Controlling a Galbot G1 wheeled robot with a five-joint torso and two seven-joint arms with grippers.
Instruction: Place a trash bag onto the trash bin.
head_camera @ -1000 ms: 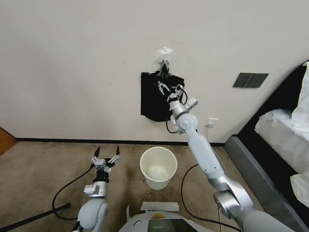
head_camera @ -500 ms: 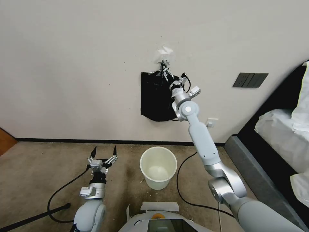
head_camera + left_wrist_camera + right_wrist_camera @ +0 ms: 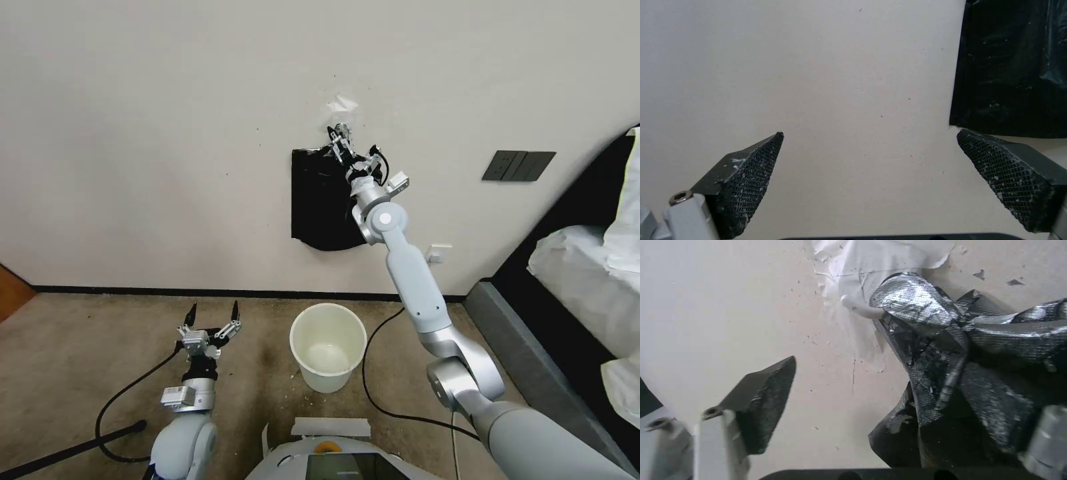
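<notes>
A bedroom in a home. A dark bed frame (image 3: 533, 347) with white bedding (image 3: 587, 280) stands at three o'clock. Beige carpet (image 3: 80, 347) meets a plain wall carrying a switch plate (image 3: 519, 166) at one o'clock.

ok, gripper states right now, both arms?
Left gripper: open, empty, low over the floor beside the trash bin.
Right gripper: closing, up at the bags hanging on the wall.
</notes>
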